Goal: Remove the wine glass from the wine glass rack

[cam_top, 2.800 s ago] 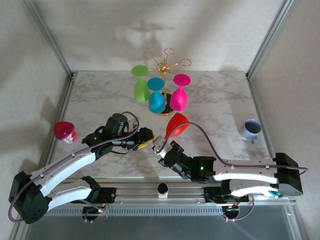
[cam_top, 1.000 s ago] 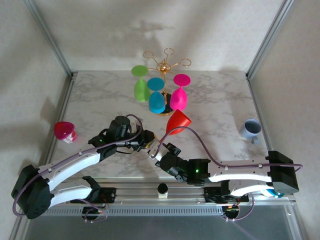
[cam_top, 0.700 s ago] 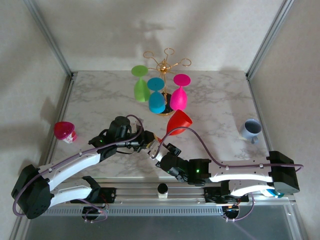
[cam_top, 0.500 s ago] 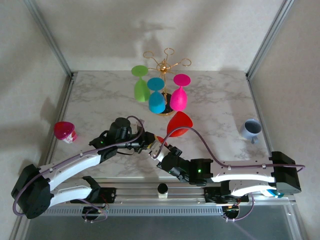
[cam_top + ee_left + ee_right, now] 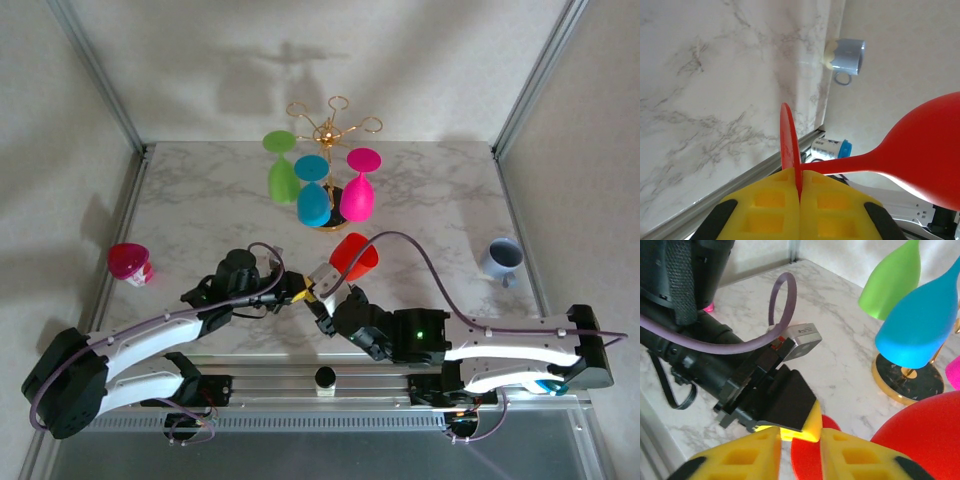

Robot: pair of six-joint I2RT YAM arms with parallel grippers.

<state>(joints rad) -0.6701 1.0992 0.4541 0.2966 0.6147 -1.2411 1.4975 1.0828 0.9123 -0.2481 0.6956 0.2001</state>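
Right wrist: label point(image 5: 801, 330) on left gripper point(image 5: 798, 428) (illegible).

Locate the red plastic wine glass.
Top view: red wine glass mid-table, just nearside of the gold wire rack, its foot clamped in the left gripper.

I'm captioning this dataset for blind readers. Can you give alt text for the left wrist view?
The left hand has its yellow fingers shut on the thin foot of a red wine glass, seen edge-on, its stem running right to the bowl. Behind lie the marble table and a pale blue mug.
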